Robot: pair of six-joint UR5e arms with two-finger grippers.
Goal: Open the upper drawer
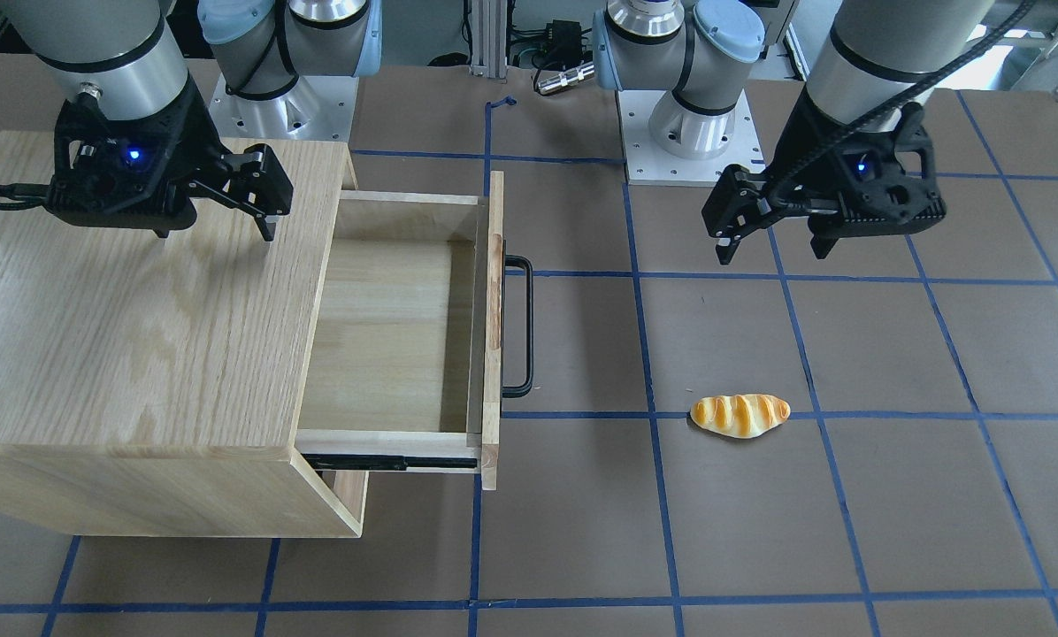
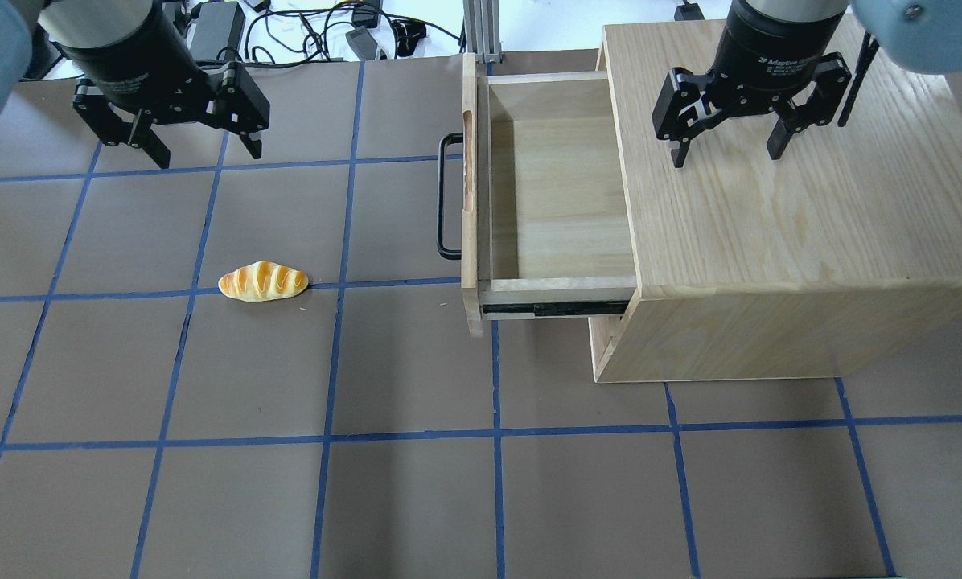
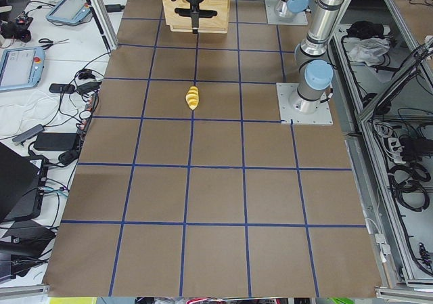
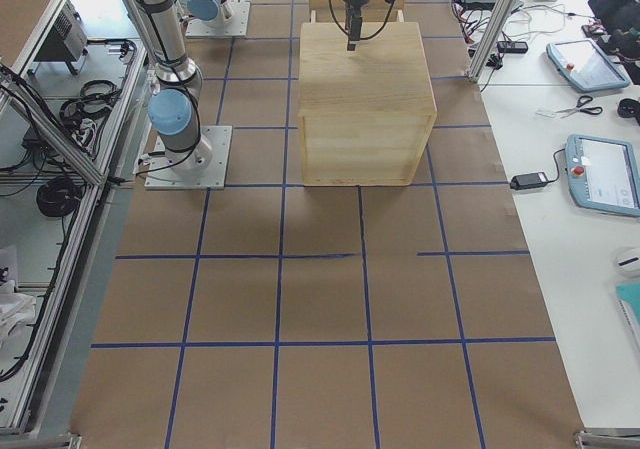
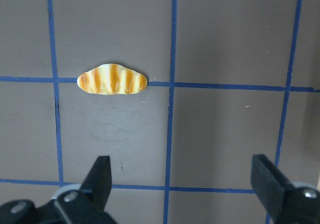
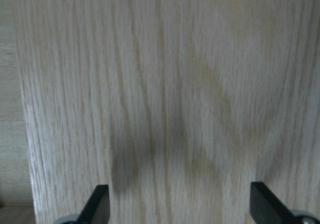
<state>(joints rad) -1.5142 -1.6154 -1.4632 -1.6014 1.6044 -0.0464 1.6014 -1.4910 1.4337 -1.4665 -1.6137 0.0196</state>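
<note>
The upper drawer (image 1: 387,336) of the light-oak cabinet (image 1: 122,336) stands pulled far out, its pale wood inside bare. Its black bar handle (image 1: 520,327) faces the table's middle. The drawer (image 2: 561,209) and handle (image 2: 445,197) also show in the overhead view. My right gripper (image 2: 726,157) is open and empty, hovering over the cabinet top (image 6: 165,84), behind the drawer. It also shows in the front view (image 1: 215,232). My left gripper (image 2: 207,157) is open and empty above the table, well away from the handle; it also shows in the front view (image 1: 772,255).
A toy bread roll (image 2: 262,281) lies on the brown table on a blue tape line, in front of my left gripper; it also shows in the left wrist view (image 5: 112,79). The cabinet's lower front panel (image 2: 610,346) sits recessed under the drawer.
</note>
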